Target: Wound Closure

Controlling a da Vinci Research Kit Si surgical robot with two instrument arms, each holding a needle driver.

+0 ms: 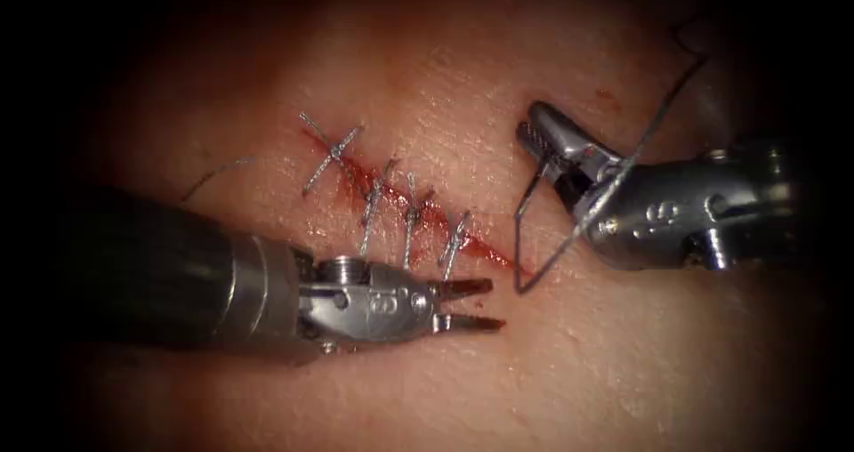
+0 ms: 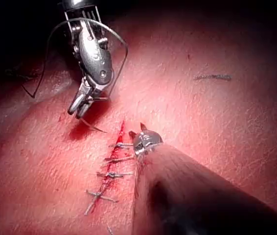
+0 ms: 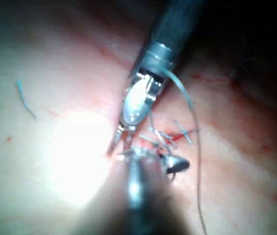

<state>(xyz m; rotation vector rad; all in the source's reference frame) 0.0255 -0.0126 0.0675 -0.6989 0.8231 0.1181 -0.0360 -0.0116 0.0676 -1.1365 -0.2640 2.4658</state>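
Red fluid (image 1: 463, 238) marks the cut (image 1: 427, 210) across the middle of the endoscope view, already crossed by four knotted stitches (image 1: 411, 213); its lower right end looks unclosed as yet. At right, the right tool (image 1: 539, 154) has its jaws closed on the curved needle (image 1: 523, 238) nearer its point, the blunt end with the thread hanging down over the cut's end; whether the point has entered the tissue, I cannot tell. Thread (image 1: 663, 114) trails up right. Lower left, the left tool (image 1: 479, 305) sits with jaws parted, holding nothing, just left of the needle.
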